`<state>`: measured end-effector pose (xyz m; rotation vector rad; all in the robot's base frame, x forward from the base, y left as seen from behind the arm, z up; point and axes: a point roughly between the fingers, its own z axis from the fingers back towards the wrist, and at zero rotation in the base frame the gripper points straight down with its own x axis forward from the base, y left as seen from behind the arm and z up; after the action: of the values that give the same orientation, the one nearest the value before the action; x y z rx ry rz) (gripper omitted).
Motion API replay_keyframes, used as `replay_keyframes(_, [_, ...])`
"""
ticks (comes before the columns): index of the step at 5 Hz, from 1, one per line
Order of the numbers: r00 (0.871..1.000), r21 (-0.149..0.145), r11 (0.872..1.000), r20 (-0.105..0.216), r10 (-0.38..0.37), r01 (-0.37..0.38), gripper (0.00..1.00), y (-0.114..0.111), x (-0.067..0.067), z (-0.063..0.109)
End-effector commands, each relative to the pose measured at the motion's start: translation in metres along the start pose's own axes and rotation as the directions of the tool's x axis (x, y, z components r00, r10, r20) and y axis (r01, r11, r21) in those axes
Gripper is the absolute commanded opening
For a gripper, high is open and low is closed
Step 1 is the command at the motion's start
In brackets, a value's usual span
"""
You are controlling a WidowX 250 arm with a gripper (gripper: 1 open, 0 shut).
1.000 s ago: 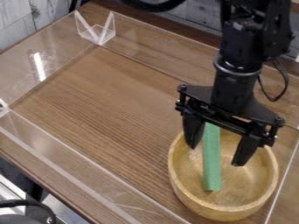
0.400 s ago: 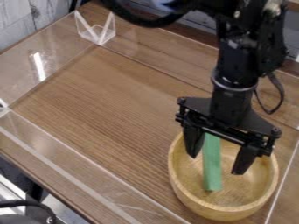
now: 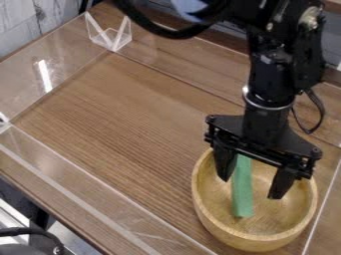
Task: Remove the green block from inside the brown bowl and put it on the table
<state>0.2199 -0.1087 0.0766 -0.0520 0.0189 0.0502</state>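
Wood-grain brown, the table (image 3: 120, 110) spreads wide between low clear acrylic walls, and the brown bowl (image 3: 213, 221) sits on it near its front right corner. Inside that bowl lies the green block (image 3: 244, 194), a thin bar whose long axis runs from the bowl's floor up toward its far rim. Directly above the bowl hangs the gripper (image 3: 254, 177), pointing down with jaws spread wide and empty, one finger on either side of the bar's upper end, across its width.

Bare table (image 3: 134, 120) left of brown bowl (image 3: 213, 224), acrylic walls (image 3: 54, 70) edging
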Motion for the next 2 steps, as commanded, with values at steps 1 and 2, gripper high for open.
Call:
replay_keyframes(1, [0.999, -0.017, 1.000, 0.032, 0.005, -0.004, 1.00, -0.0022, 0.0052, 0.0040])
replay_keyframes(2, [0.999, -0.019, 1.000, 0.038, 0.011, -0.010, 1.00, -0.0020, 0.0073, 0.0016])
